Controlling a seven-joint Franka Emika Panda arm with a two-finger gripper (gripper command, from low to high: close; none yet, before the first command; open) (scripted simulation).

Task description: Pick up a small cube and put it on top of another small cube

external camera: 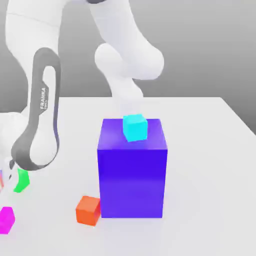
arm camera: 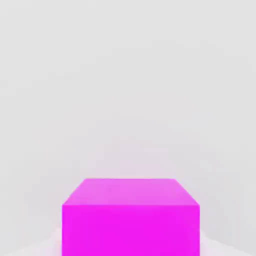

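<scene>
The small bright green cube (external camera: 21,181) lies on the white table at the exterior view's left, partly hidden behind my arm's grey link. My gripper (external camera: 4,172) is low at that view's left edge, right beside the green cube, and it is shut. I cannot tell whether anything is held in it. A magenta cube (external camera: 6,219) sits just in front of it and looms close in the hand view (arm camera: 130,217). An orange cube (external camera: 88,210) rests by the foot of the large block. A cyan cube (external camera: 135,127) stands on top of that block.
The large blue-purple block (external camera: 132,175) stands upright mid-table, to the right of the hand. My arm arches from the back down to the exterior view's left. White table (external camera: 210,165) stretches to the right of the block.
</scene>
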